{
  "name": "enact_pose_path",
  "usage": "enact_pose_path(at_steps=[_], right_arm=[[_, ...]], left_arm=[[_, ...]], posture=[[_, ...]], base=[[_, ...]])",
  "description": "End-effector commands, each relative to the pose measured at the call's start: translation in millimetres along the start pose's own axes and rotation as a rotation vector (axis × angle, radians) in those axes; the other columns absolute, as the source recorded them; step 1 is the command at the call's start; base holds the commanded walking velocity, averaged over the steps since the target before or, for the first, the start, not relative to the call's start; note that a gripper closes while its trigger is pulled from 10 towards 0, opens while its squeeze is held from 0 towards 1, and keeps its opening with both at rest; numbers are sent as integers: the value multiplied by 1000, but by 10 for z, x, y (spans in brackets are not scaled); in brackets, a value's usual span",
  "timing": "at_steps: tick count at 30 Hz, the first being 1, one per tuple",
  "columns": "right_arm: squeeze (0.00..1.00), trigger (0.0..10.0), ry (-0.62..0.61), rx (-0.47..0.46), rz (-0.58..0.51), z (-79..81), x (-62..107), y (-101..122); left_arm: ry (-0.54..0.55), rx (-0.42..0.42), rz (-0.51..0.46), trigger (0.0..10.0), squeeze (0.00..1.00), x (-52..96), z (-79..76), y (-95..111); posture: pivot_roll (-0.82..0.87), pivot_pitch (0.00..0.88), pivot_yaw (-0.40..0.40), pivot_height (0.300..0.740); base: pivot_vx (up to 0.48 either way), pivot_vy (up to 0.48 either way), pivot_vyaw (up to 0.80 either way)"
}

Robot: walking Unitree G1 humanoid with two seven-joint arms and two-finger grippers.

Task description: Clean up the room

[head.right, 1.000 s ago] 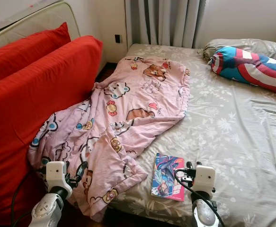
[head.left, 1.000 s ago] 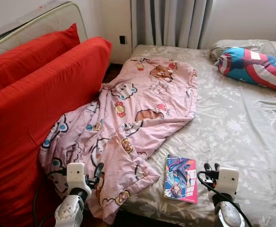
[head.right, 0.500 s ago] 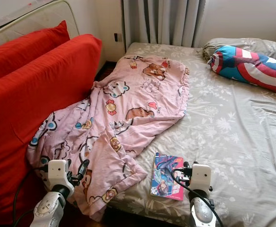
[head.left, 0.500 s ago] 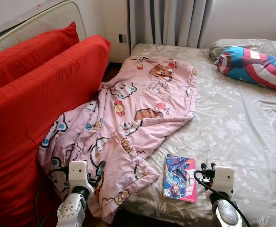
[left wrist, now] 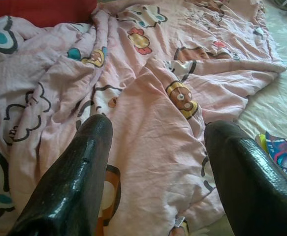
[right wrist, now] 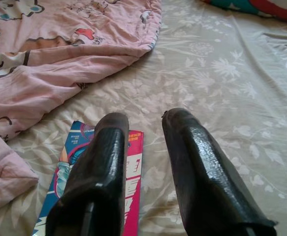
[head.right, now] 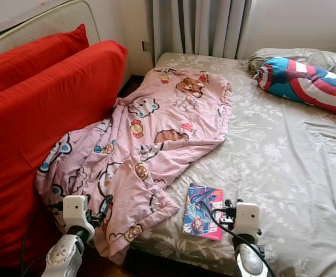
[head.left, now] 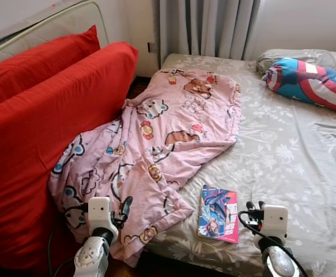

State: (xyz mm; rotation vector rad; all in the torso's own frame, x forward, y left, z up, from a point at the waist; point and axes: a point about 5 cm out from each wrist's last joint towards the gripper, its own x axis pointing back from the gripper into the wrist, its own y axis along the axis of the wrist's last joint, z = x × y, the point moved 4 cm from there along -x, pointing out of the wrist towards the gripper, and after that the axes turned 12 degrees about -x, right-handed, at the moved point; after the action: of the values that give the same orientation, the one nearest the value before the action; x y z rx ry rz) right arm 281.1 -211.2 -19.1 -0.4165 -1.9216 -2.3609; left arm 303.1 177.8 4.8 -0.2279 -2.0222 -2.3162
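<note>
- Since the whole head-camera picture has slid a little compared with a second ago, I'd say the robot shuffled its stance rather than anything on the bed moving. In the left eye view the pink cartoon blanket (head.left: pixel 156 144) lies just as rumpled as before, draped from the red cushions (head.left: pixel 46 133) down across the grey floral bed (head.left: pixel 294 161), with one corner hanging off the near edge. The comic book (head.left: pixel 218 214) is still flat near that edge, just beside the blanket's loose corner.
- Right eye view: same scene. The left gripper (head.right: pixel 102 209) now sits a touch closer in over the blanket's low corner, and the right gripper (head.right: pixel 231 211) hovers just beside the comic book's right edge. The striped bolster pillow (head.right: pixel 306 81) is well apart at the far corner, to the right of the curtain (head.right: pixel 202 26).
- Left wrist view: the left gripper's fingers (left wrist: pixel 79 167) are spread wide, holding nothing, with blanket folds between and beyond them. No contact yet.
- Right wrist view: the right gripper's fingers (right wrist: pixel 101 167) are parted too and empty, one of them lined up over the comic book's pink cover.
- My read: nothing's tidied yet. It looks like lining up for a first grab, either the blanket corner or the book. The thin, flat book on soft sheets could be fiddly to pinch.
</note>
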Motion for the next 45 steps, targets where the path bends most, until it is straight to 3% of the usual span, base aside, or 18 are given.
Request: enact_pose_path(at_steps=[1,20,26,32,45], right_arm=[[0,10000,8,-7,4,22,-4,-1],[0,10000,23,-20,-4,169,-80,31],[0,10000,22,-32,-13,196,-75,22],[0,10000,42,-28,-28,264,-131,89],[0,10000,33,-40,0,238,-111,13]], left_arm=[[-5,-15,19,10000,0,4,2,-29],[5,-17,9,10000,0,-5,74,15],[-2,-18,2,10000,0,-55,70,64],[4,-12,-8,10000,0,-90,88,114],[-2,14,4,10000,0,-121,74,117]], posture=[[-29,93,-13,675],[-16,76,29,670],[-9,68,35,636],[-10,69,31,636],[-17,62,40,636]], base=[[0,0,0],[0,0,0],[0,0,0],[0,0,0],[0,0,0]])
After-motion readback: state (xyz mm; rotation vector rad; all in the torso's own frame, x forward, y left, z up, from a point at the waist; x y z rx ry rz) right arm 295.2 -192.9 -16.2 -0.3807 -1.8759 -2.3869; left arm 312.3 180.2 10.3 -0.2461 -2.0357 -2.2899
